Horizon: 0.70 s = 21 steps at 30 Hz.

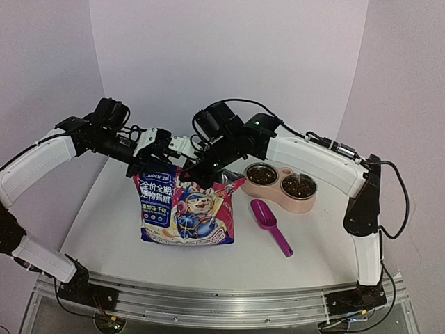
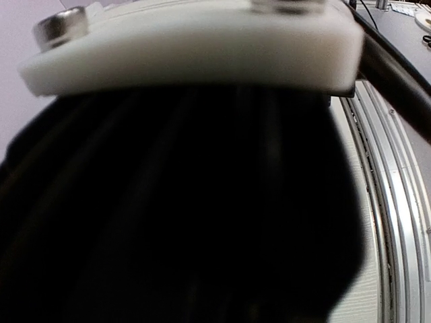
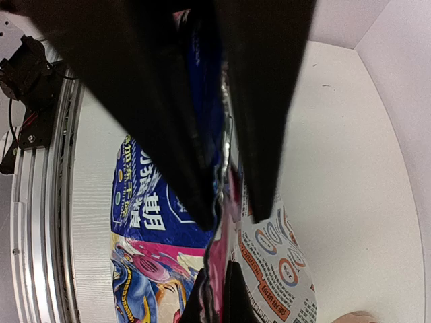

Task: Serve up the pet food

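Observation:
The pet food pouch (image 1: 186,207), glossy pink, blue and white, stands upright on the table left of centre. My left gripper (image 1: 161,158) is at its top left corner and my right gripper (image 1: 201,174) near the middle of its top edge. In the right wrist view my right gripper (image 3: 232,219) is shut on the pouch's (image 3: 148,215) top edge. Farther along that edge the left gripper's black fingers (image 3: 236,299) are closing on the same film. The left wrist view is blocked by a dark body (image 2: 175,215), so its own jaws are hidden. Dark brown kibble (image 1: 262,175) lies in the feeder's bowls.
A pink double-bowl feeder (image 1: 278,198) with steel bowls stands right of the pouch. A magenta scoop (image 1: 268,219) lies in front of it, handle toward the near right. The metal rail (image 1: 208,299) runs along the near table edge. White walls enclose the back and sides.

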Tool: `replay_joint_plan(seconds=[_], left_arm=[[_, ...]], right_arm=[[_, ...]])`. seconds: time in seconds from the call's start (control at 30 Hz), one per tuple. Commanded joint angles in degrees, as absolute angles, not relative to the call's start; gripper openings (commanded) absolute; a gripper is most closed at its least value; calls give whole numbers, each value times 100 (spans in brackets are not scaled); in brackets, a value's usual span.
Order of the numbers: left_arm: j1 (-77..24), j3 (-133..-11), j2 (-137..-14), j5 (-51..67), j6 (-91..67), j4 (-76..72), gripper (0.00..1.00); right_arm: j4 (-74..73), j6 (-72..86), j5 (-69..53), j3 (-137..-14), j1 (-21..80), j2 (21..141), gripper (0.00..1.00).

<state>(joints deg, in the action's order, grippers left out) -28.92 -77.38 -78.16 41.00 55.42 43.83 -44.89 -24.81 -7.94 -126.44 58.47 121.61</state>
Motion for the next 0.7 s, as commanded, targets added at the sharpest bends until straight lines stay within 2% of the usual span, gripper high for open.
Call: replay_joint_plan(seconds=[0.0, 0.13, 0.17, 0.2, 0.27, 0.33, 0.43, 0.57, 0.67], left_arm=[[-2953, -7703, -7820, 3962, 5658, 4339, 2], [-2953, -7670, -7718, 3856, 5712, 4358, 0], [-2953, -7665, -7688, 3831, 5722, 4346, 0], [-2953, -7666, -7659, 3806, 5726, 4332, 0], [-2953, -7708, -7619, 3784, 5716, 4336, 0], [-2953, -7748, -7592, 3794, 5687, 4346, 0], [-2953, -7774, -7522, 3865, 5663, 4330, 0], [-2953, -7833, -7489, 3849, 5589, 4330, 0], [-2953, -7859, -7500, 3832, 5482, 4300, 0]], right_arm=[[-3734, -2357, -952, -12666, 5810, 11508, 0], [-3716, -2399, -748, -12633, 5809, 11466, 0], [-3721, -2399, -632, -12593, 5806, 11440, 9], [-3726, -2403, -510, -12537, 5804, 11403, 22], [-3727, -2421, -226, -12372, 5806, 11326, 53], [-3729, -2405, 54, -12248, 5807, 11264, 65], [-3749, -2411, 362, -12110, 5812, 11175, 68], [-3874, -2609, 411, -11877, 5811, 11076, 60], [-4029, -2741, -70, -11779, 5813, 11019, 67]])
